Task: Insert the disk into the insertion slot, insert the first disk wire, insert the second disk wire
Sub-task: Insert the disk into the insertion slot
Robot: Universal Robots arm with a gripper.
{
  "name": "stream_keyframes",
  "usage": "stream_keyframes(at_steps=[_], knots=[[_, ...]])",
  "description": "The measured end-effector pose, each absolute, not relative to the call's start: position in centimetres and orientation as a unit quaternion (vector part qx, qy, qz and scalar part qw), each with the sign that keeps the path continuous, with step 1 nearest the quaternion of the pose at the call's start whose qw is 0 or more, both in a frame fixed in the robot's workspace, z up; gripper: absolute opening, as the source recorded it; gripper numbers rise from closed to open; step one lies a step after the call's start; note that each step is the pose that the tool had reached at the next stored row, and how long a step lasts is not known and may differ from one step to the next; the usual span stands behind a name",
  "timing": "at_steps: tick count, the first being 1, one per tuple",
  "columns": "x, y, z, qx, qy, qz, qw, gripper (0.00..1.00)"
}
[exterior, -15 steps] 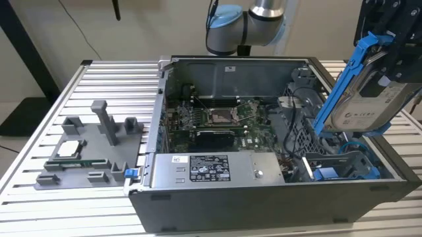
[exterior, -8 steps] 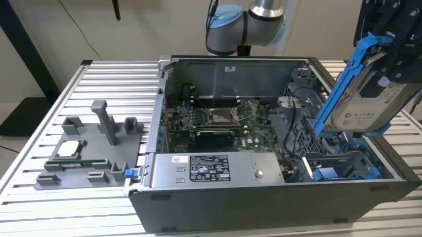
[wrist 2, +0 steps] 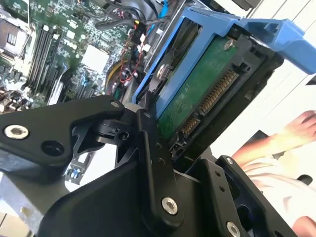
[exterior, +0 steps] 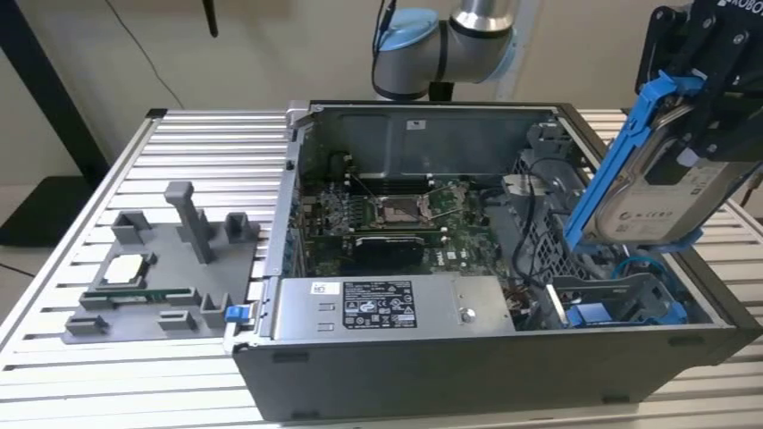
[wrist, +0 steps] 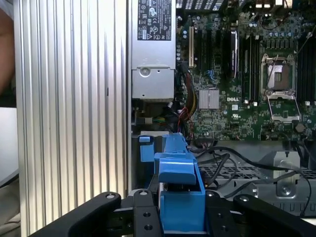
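Open dark-grey computer tower case (exterior: 477, 371) lying on its side on a ribbed aluminium table (exterior: 203, 143), with the grey-and-blue jointed robot arm (exterior: 441, 45) rising behind it.

**Progress.** The black two-finger gripper (exterior: 703, 125) is clamped on the disk (exterior: 649, 206), a flat silver-grey hard drive with a white label in a bright blue plastic carrier. The disk hangs tilted in the air over the case at the exterior view's right. It is above the insertion slot (exterior: 614, 299), a narrow grey sheet-metal bay with blue trim, and apart from it. Judged from this, the first step is under way but not done: the disk is not seated. Both wire steps remain, since the disk's gold-pinned connector strip (wrist 2: 217, 94) carries no plug.

**Differences between views.**
- The exterior view alone gives the whole case, the gap between the disk and the slot, and the label face.
- The first wrist view looks along the carrier's blue edge, held between the gripper's black fingers (wrist: 143, 215). Beyond lie the green motherboard (wrist: 247, 89) and the grey power-supply box (wrist: 153, 79) with its black-and-white sticker.
- The second wrist view shows the disk's green circuit-board underside and connector. A person's forearm (wrist 2: 289, 133) lies beyond the case.
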State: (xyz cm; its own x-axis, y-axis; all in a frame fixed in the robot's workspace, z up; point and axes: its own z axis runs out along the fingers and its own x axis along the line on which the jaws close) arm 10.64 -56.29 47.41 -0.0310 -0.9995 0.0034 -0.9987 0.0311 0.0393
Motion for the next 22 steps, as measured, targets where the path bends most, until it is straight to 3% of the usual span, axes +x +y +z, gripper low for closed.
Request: stream_keyframes(at_steps=[22], knots=[[11.4,-56.6,46.2,0.689,-0.724,-0.014,0.014,0.0]])
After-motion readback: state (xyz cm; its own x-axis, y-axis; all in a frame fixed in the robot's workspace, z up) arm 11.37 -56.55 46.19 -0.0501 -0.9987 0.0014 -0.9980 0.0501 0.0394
